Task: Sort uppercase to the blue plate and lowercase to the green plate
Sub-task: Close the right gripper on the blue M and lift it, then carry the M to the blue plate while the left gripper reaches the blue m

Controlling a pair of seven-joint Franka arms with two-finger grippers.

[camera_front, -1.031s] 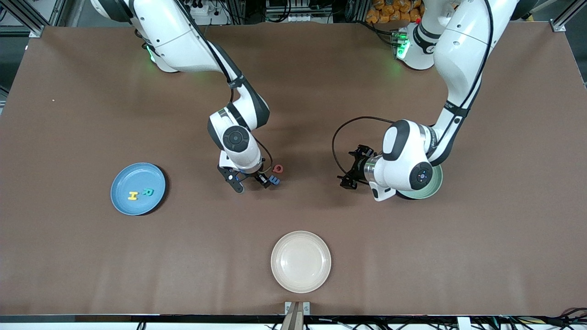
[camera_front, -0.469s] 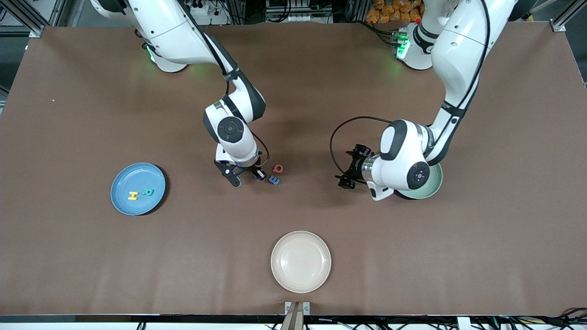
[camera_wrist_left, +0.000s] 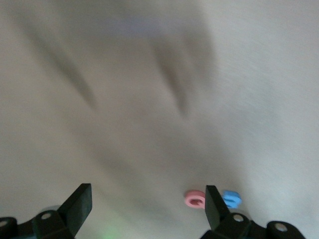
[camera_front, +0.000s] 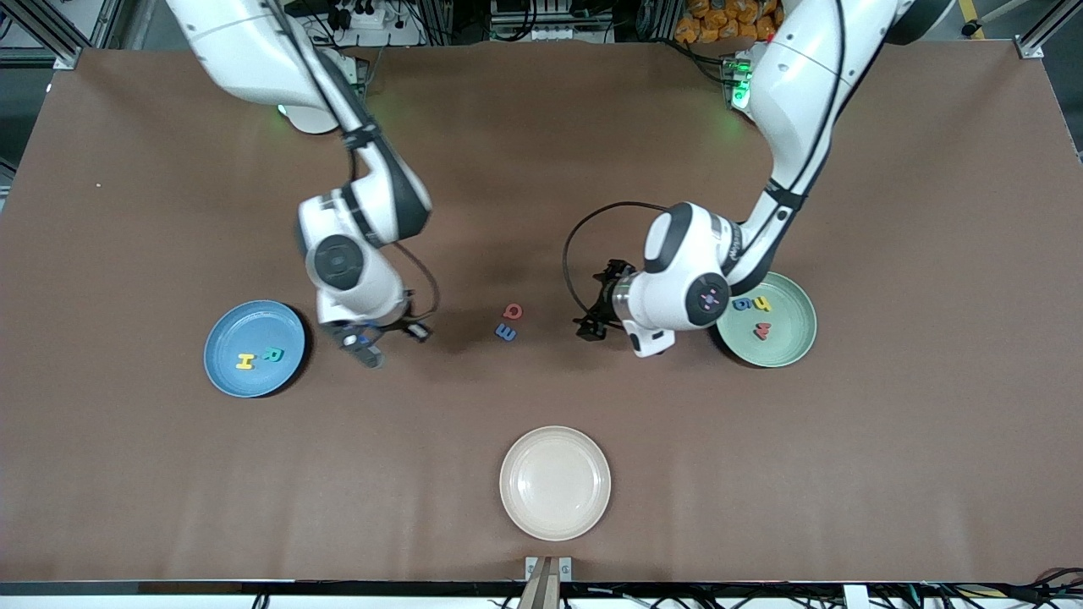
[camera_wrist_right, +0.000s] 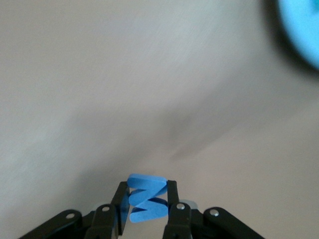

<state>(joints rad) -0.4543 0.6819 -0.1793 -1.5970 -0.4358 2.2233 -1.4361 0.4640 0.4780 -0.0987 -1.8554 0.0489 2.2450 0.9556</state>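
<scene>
A: Right gripper [camera_front: 372,338] has the big blue letter [camera_wrist_right: 146,198] pinched, up over bare table beside the blue plate [camera_front: 222,326].

B: Carry it level and drop it clear of the yellow H [camera_front: 244,362]. Left gripper [camera_front: 590,317] hangs spread wide beside the red letter [camera_front: 512,311].

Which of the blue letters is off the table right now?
The larger blue M/W, pinched in the right claw over bare table beside the blue plate. The small blue m lies on the table by the red Q; the blue g sits in the green plate.
</scene>
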